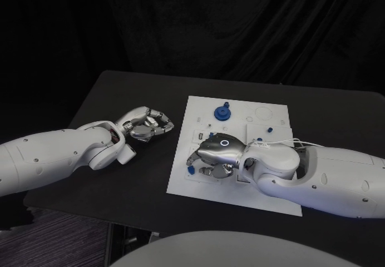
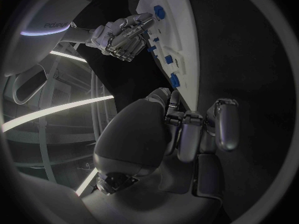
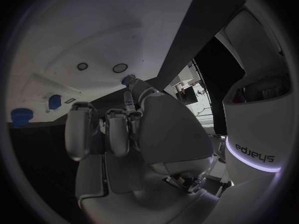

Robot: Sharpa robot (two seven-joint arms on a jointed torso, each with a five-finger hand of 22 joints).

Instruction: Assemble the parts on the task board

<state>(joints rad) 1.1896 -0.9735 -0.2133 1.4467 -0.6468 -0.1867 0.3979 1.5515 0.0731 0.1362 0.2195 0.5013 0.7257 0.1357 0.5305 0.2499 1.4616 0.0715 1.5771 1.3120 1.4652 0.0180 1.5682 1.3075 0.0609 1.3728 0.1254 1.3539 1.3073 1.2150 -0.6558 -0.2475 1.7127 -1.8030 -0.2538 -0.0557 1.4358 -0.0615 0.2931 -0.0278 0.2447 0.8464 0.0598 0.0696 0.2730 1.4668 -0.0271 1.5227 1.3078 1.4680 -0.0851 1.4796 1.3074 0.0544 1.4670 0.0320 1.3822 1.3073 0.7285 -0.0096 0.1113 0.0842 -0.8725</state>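
Note:
The white task board (image 1: 232,183) lies in the middle of the black table. My right hand (image 1: 215,156) is low over its near left part, fingers curled down. A small blue part (image 3: 129,79) sits on the board beside its fingertips, seen also in the head view as the blue part (image 1: 192,162). A round blue part (image 1: 221,113) stands at the board's far side, and two small blue parts (image 1: 270,129) lie to its right. My left hand (image 1: 148,125) is above the table left of the board, its fingers (image 2: 187,134) curled in on nothing.
Two round holes (image 3: 119,68) show in the board beyond my right hand. More blue parts (image 2: 175,79) stand along the board's left edge. The black table (image 1: 120,183) runs bare to my left arm's near side; its front edge is close.

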